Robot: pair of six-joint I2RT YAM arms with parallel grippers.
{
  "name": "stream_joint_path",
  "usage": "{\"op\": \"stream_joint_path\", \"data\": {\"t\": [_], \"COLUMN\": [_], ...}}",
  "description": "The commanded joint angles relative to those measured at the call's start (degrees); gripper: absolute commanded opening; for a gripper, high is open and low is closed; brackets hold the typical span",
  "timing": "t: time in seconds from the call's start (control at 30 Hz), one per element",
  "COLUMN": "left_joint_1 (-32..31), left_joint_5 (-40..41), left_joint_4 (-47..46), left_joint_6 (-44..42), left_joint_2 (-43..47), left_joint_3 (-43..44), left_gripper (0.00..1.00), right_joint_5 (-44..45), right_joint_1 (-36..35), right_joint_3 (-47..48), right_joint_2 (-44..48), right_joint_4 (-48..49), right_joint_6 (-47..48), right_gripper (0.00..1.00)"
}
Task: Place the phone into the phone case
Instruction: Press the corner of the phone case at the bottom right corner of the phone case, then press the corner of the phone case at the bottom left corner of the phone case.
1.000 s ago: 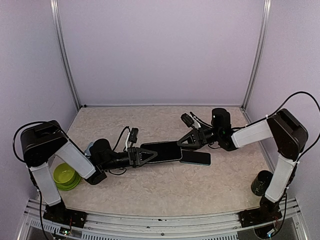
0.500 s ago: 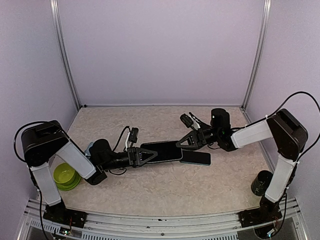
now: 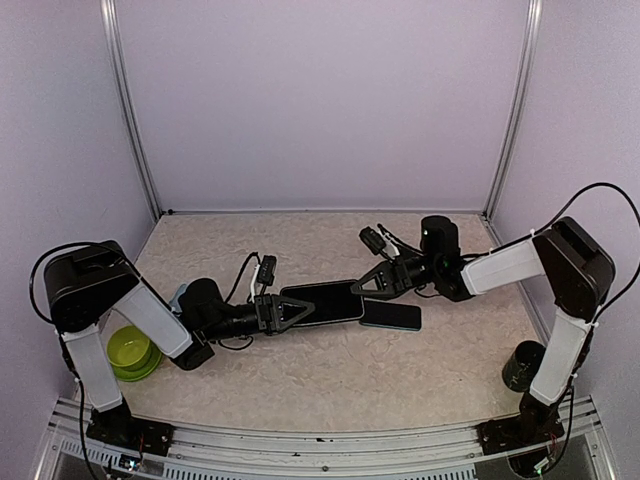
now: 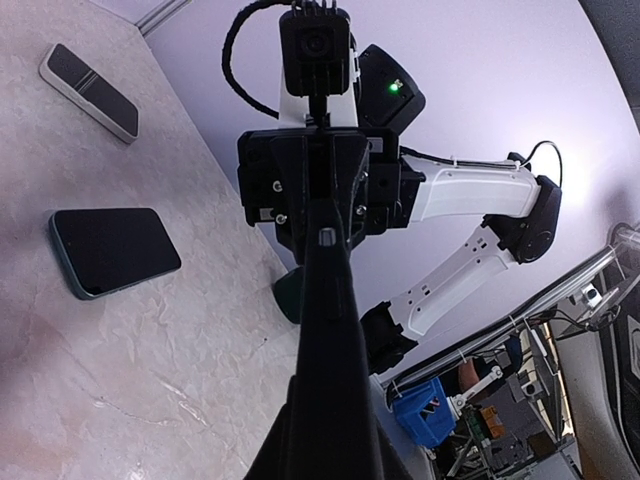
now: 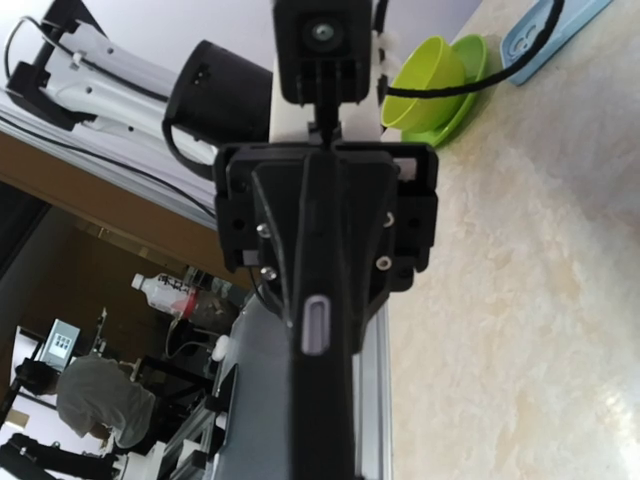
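Lilac walls (image 3: 320, 100) close in a beige, marble-patterned surface (image 3: 330, 385). At far left we see a green bowl (image 3: 128, 350) resting on it. Our left pincer (image 3: 293, 310) is clamped on the left end of a black slab (image 3: 330, 300), and the right pincer (image 3: 362, 287) is clenched on its right end. We cannot tell whether that slab is phone or case. Just beside its right end a teal-edged phone (image 3: 395, 316) lies flat, and a dark cup (image 3: 522, 365) stands far right.

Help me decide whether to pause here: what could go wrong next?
The left claw and right claw pinch opposite ends of the black slab; uneven pulling could twist it or let it slip.
The teal-edged phone lies close by the right claw; a slip could strike it.
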State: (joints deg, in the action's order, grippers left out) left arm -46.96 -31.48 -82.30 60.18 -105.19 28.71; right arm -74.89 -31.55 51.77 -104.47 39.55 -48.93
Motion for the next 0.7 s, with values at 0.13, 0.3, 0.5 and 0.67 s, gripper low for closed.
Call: {"op": "stream_joint_path", "data": {"t": [0.13, 0.3, 0.5, 0.67], "left_joint_1": [-0.6, -0.6, -0.6, -0.6], "left_joint_5": [-0.7, -0.8, -0.6, -0.6], "left_joint_4": [-4.4, -4.5, -4.8, -5.2], "left_joint_6": [0.0, 0.0, 0.1, 0.1], "left_joint_2": [-0.2, -0.2, -0.4, -0.3], "left_joint_3": [2.0, 2.0, 1.7, 1.4], "left_gripper": [0.23, 0.24, 0.06, 0.00], "right_joint_5": [2.8, 6.2, 7.4, 7.7], "right_joint_1": [-2.0, -2.0, -2.0, -2.0], "right_joint_3": [3.9, 5.5, 6.0, 6.1], "right_joint_2": [0.4, 1.7, 2.2, 2.1], "right_joint_4": [-10.1, -17.6, -19.3, -19.9], "right_joint_6": [7.7, 12.8, 13.8, 14.0], "right_gripper": [0.00, 0.00, 0.00, 0.00]}}
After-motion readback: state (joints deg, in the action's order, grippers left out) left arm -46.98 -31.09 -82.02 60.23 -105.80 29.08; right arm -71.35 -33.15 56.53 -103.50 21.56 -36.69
